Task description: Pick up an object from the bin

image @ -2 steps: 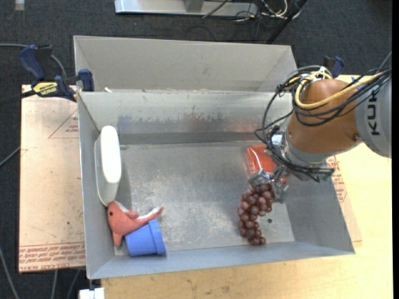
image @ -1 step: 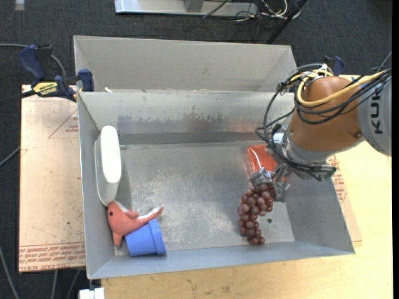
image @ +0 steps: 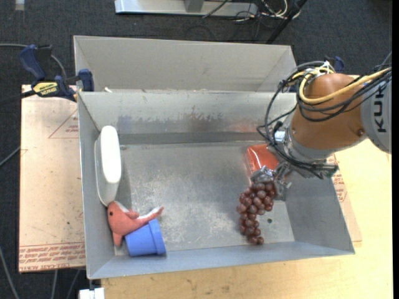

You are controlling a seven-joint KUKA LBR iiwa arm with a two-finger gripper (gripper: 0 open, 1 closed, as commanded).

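The pick looks to be in its early part. The tool (image: 274, 180) is low in the right side of the bin (image: 187, 114), at the upper end of a bunch of dark red grapes (image: 254, 207), and just in front of an orange-red thing (image: 259, 157) that lies against the far right of the floor. Whether the tool is wide or narrow I cannot tell, as the arm's orange cover and cables hide it from above. Nothing looks lifted: the bunch lies flat on the bin floor along its whole length. So, as I judge it, closing on a thing and raising it clear are both left to do.

The bunch is a long cluster of small round berries. It is glossy and maroon, broad near the tool and tapering toward the near wall, and probably plastic. Well apart, at the left wall, lie a white oblong thing (image: 110, 161), a pink soft toy (image: 121, 220) and a blue cup (image: 144, 238) on its side.
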